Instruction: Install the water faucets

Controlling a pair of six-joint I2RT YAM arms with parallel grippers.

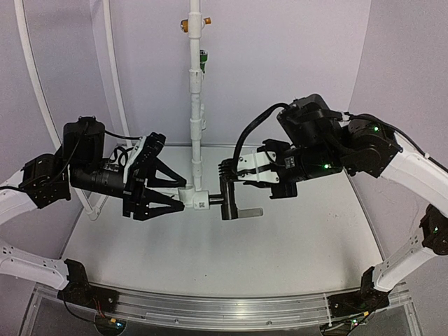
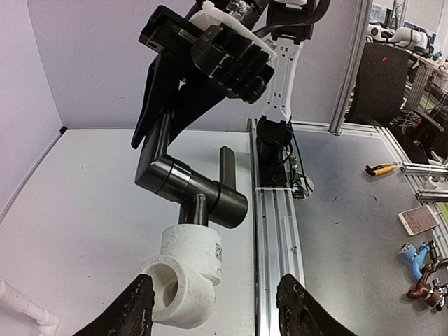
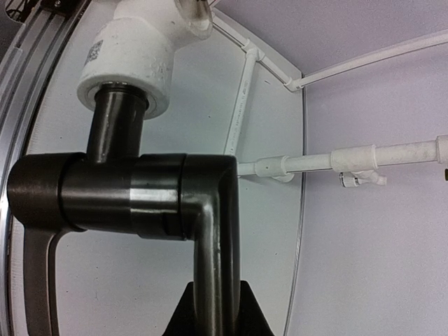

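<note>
The black metal faucet (image 1: 227,198) sits with its stem in a loose white elbow (image 1: 194,199) in front of the tall white pipe (image 1: 196,119). Its flat lever (image 1: 246,212) points right. My right gripper (image 1: 228,175) is shut on the faucet's bent spout; in the right wrist view the spout (image 3: 213,266) runs down between the fingers (image 3: 246,315). My left gripper (image 1: 175,192) is open, one finger on each side of the elbow. In the left wrist view the elbow (image 2: 185,276) lies between the fingertips (image 2: 129,311), below the faucet (image 2: 196,189), with a gap only on the right.
Orange (image 1: 194,24) and green (image 1: 202,61) fittings sit high on the pipe. A white conduit (image 1: 42,105) curves along the left wall. An aluminium rail (image 1: 210,308) runs along the table's front edge, also in the left wrist view (image 2: 273,231).
</note>
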